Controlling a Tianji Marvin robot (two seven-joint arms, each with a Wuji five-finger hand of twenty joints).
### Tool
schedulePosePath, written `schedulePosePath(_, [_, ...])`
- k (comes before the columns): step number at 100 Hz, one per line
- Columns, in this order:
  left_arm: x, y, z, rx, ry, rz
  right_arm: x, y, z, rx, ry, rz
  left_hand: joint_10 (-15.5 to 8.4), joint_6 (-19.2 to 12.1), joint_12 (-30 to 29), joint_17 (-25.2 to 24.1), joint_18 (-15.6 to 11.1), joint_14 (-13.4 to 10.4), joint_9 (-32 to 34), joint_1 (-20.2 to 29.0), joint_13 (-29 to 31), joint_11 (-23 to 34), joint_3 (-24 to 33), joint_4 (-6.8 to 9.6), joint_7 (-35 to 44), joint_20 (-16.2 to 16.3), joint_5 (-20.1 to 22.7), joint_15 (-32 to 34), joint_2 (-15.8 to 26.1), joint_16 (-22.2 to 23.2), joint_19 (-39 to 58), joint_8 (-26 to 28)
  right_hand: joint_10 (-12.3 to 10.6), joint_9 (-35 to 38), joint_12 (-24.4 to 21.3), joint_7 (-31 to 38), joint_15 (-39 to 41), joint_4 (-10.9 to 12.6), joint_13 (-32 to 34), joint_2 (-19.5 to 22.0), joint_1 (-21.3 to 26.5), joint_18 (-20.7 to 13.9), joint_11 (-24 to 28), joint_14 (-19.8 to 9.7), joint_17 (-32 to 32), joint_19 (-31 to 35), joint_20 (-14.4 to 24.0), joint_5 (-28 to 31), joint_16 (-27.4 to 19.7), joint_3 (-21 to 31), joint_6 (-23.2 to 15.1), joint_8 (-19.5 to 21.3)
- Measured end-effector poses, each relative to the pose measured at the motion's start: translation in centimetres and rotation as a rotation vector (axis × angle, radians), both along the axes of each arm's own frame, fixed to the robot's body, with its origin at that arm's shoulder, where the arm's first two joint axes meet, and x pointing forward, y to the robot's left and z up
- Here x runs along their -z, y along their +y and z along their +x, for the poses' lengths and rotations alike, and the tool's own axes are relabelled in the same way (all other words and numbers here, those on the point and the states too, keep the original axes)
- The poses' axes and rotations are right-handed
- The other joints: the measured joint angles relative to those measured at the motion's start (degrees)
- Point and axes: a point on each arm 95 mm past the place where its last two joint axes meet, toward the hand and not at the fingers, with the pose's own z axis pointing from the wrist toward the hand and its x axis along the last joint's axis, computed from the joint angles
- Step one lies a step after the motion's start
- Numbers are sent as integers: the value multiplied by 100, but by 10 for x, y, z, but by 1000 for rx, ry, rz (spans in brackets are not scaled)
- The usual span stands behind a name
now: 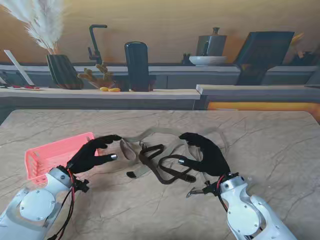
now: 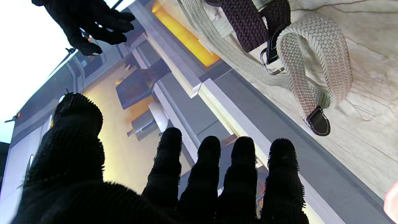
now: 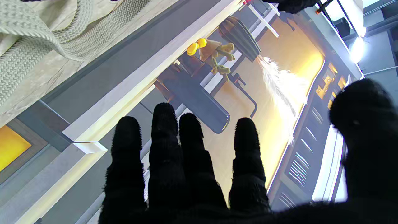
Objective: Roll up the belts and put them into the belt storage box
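marble-look table (image 1: 280,150) before a kitchen counter. pink basket (image 1: 47,155) sits at far left, partly behind the left hand (image 1: 92,154). tangled pale belt (image 1: 150,134) and dark belt (image 1: 170,170) lie between both hands, strung roughly left to right. right hand (image 1: 207,152) is nearer the dark belt. both hands empty, fingers spread. the left wrist view shows the pale belt's woven loop (image 2: 314,59) and leather tip (image 2: 317,121).

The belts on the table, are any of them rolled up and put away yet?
Nothing looks done: the pink plastic storage basket shows no belt inside, though its floor is partly hidden. The beige woven belt and dark brown woven belt lie tangled and unrolled on the marble-look table. The left hand and right hand flank the pile, fingers apart, holding nothing. Rolling and storing both remain.
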Motion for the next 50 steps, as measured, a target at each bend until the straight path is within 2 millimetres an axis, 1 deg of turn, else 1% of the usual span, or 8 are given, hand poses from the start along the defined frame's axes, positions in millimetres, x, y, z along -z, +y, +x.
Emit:
schedulePosePath(7, [0,0,0,0,-4,0,0,1,0,0,-1,-1,51,-2,-47,1,0,67,29,0,0,0,3,0,0,-5,0,4,0,0,-1,0,-3,4,0,50,49,0,3,0,0,0,0,0,3,45,52,0,15,0,-117,7])
schedulePosePath(22, [-3,-1,2,4,1,-42,-1,1,0,18,-19,-10,51,-3,-48,1,0,70,30,0,0,0,15,0,0,-6,0,10,0,0,-2,0,-36,118,0,127,128,0,63,0,2,0,0,-1,70,120,155,1,113,0,-177,18])
schedulePosePath(25, [-3,-1,2,4,1,-40,-1,1,0,23,-23,-6,51,-3,-48,1,0,69,31,0,0,0,16,0,0,-6,0,10,0,0,-2,0,-45,120,0,128,170,0,173,0,2,0,0,-3,74,144,188,1,134,0,-178,18])
schedulePosePath(34, [-2,-1,2,2,-4,-19,-2,3,-1,28,-34,-4,51,-3,-48,1,1,70,31,0,0,0,26,0,0,-6,0,13,0,0,-2,0,-53,184,65,214,303,0,286,0,5,0,73,-7,135,192,199,70,212,0,-35,16])
schedulePosePath(40, [-2,-1,2,-1,-5,-14,-2,3,-1,33,-46,-20,51,-3,-48,1,1,70,31,0,0,0,27,0,0,-6,0,13,0,0,-2,0,-57,308,75,240,411,0,332,0,23,0,170,-9,163,239,203,254,259,0,41,12])
schedulePosePath(44, [-2,-1,3,-3,-3,-13,-2,4,-1,38,-49,-32,51,-3,-48,1,1,70,31,0,0,0,28,0,0,-6,0,14,0,0,-2,0,-59,375,75,248,480,1,337,0,221,0,228,-10,212,258,204,355,294,-89,98,9])
schedulePosePath(46, [-2,-1,3,-3,-1,-13,-2,4,-1,42,-48,-36,51,-3,-48,1,1,70,31,0,0,0,35,0,0,-6,0,14,0,0,-2,0,-59,417,78,248,486,1,364,0,310,0,237,-10,220,269,204,363,302,-13,116,5])
schedulePosePath(50, [-2,-2,3,-3,0,-12,-1,4,-1,50,-47,-47,51,-3,-48,1,1,69,31,0,0,0,70,0,0,-6,0,14,0,0,-2,0,-59,435,78,248,547,2,399,1,366,0,279,-10,225,280,205,366,309,-62,146,1])
